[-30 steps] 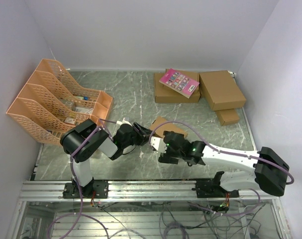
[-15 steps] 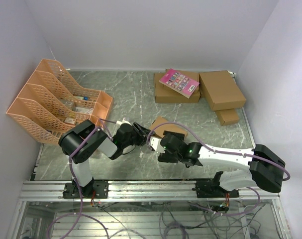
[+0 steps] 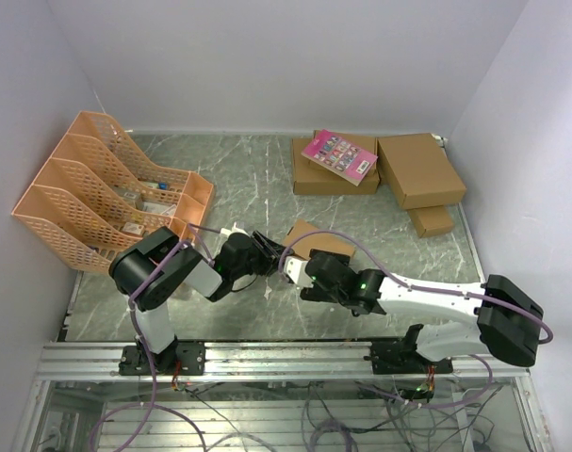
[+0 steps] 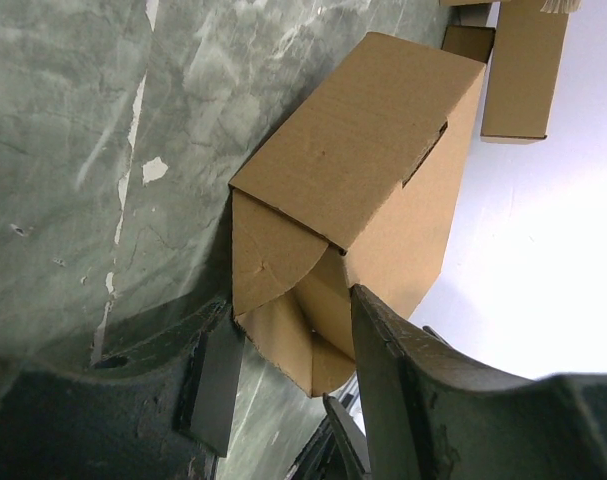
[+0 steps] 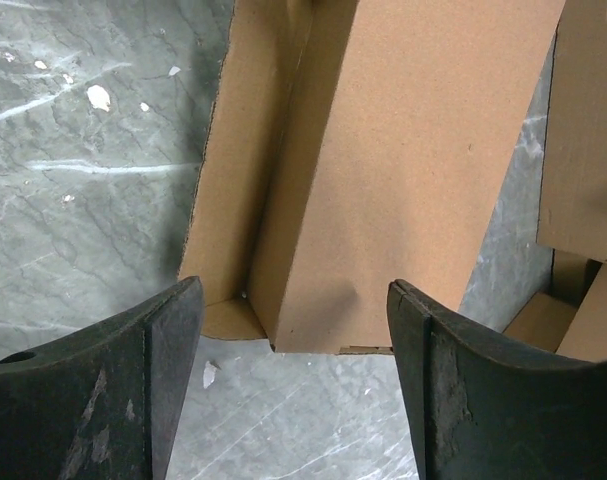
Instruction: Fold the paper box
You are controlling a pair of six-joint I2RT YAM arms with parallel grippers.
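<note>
The paper box lies on the marble table between my two grippers. It is a small oblong brown cardboard box, its left end open with rounded flaps. My left gripper is at that left end, and in the left wrist view its jaws touch the end flaps on both sides. My right gripper is open just in front of the box. In the right wrist view the near end of the box sits between the wide-spread fingers, with a loose side panel on its left.
Orange file racks stand at the back left. Two larger brown boxes, one bearing a pink booklet, and a small brown box lie at the back right. The side walls are close on either side.
My right gripper has shifted slightly left and closer to the box's near side. The left arm and the box have stayed where they were.
</note>
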